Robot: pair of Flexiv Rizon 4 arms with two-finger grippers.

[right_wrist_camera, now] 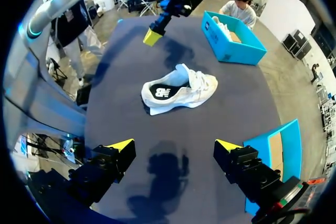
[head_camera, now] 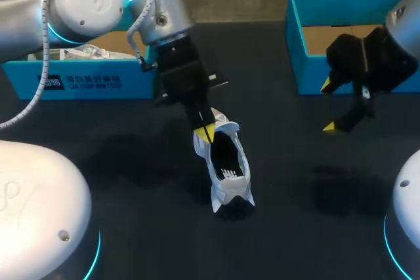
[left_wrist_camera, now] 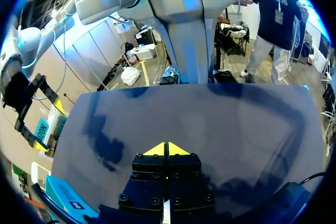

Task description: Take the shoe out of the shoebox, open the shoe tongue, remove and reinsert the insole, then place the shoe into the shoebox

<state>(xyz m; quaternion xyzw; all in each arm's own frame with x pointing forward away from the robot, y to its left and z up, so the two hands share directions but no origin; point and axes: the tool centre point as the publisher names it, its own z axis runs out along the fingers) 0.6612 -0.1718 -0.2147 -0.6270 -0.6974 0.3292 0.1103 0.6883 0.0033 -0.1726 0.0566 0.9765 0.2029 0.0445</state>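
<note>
A white lace-up sneaker with a dark insole (head_camera: 230,168) stands on its sole on the dark tabletop (head_camera: 131,181), just toward 6 o'clock from the middle of the head view, outside both boxes. Its heel lies toward 6 o'clock and its laced front toward 12 o'clock. The mouth of the shoe is wide enough that the insole and its white mark can be seen. The left gripper (head_camera: 207,132) hangs at the sneaker's 12 o'clock end. In its own wrist view its yellow tips (left_wrist_camera: 167,149) are pressed together with nothing between them and only bare tabletop ahead. From the right wrist view, that gripper (right_wrist_camera: 152,36) is up in the air beyond the sneaker (right_wrist_camera: 181,90), apart from it. The right gripper (head_camera: 329,106) hovers at 3 o'clock, well away from the sneaker. Its fingers are spread wide and empty, and in its wrist view (right_wrist_camera: 174,146) the sneaker lies ahead of the gap. At 10 o'clock sits a turquoise cardboard box with another white sneaker inside (head_camera: 79,90). At 1 o'clock is a second turquoise cardboard box with a bare brown floor (head_camera: 308,73), just behind the right gripper.
</note>
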